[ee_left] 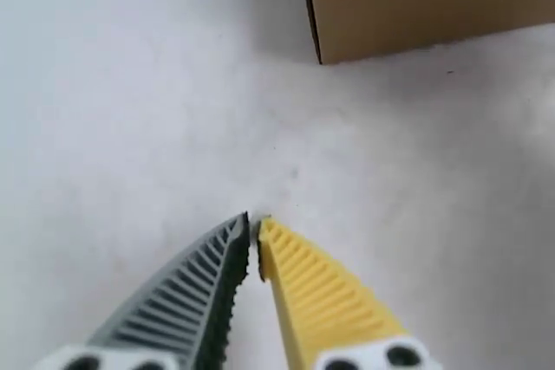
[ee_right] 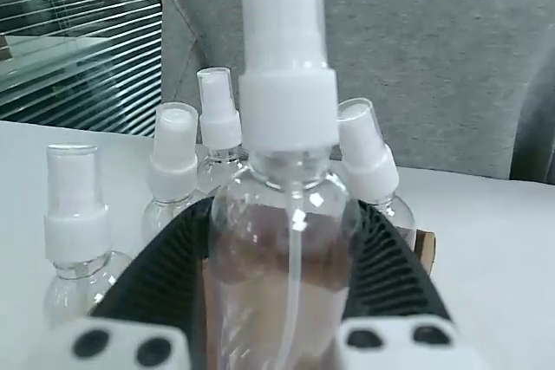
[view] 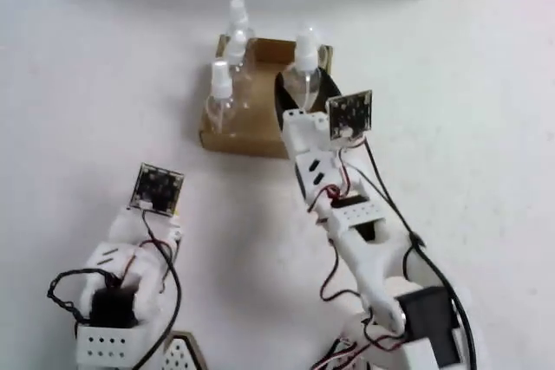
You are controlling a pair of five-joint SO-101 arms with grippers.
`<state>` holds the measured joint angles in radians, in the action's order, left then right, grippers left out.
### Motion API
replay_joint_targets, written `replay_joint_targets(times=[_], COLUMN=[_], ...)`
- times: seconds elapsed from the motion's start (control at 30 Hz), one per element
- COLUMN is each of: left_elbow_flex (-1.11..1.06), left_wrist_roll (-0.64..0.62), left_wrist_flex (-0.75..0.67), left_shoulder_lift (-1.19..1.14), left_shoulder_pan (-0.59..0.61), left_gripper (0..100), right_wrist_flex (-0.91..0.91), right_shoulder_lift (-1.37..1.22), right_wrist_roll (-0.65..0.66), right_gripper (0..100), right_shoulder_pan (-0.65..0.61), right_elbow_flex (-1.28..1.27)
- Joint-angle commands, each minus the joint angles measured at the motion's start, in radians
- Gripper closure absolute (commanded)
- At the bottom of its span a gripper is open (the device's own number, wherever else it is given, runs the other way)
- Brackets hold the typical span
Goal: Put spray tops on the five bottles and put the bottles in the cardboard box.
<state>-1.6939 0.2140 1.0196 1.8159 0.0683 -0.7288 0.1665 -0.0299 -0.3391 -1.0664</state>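
- The right tool (ee_right: 286,253) is clenched on a clear bottle (ee_right: 286,188). Its black fingers (ee_right: 169,257) press on both sides of the body just below the shoulder.
- This bottle stands upright and carries a white spray top (ee_right: 286,67), with the dip tube visible inside.
- In the high view the right tool (view: 303,97) holds the bottle (view: 305,75) within the outline of the cardboard box (view: 247,140), on the box's 3 o'clock side. I cannot tell whether the bottle's base touches the box floor.
- Four other bottles (ee_right: 173,171) stand upright beyond the held one, each with a white spray top. From above three lie at 8 to 11 o'clock from the held bottle, in the box's left part, and one lies right behind it at 12 o'clock, in the box's far right part.
- The box sits on the white table (view: 451,58), at 12 o'clock from the table's middle.
- The left arm (view: 121,283) rests at 7 o'clock, well apart from the box.
- The left tool (ee_left: 254,227) is clenched on nothing. Its grey and yellow fingers meet at the tips just above the bare table, with a corner of the box (ee_left: 416,10) farther off.
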Motion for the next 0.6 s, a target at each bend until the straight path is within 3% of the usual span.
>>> replay_joint_targets(times=[0.0, 0.57], left_elbow_flex=[0.002, 0.002], left_wrist_roll=[0.015, 0.015], left_wrist_flex=[0.015, 0.012], left_shoulder_lift=[0.007, 0.007], left_shoulder_pan=[0.010, 0.010], left_gripper=[98, 98], right_wrist_flex=[-0.027, -0.151], right_shoulder_lift=[-0.048, -0.314], right_wrist_roll=[0.000, 0.002], right_gripper=[98.4, 98.4], right_shoulder_pan=[0.027, 0.081], right_elbow_flex=[0.094, 0.210])
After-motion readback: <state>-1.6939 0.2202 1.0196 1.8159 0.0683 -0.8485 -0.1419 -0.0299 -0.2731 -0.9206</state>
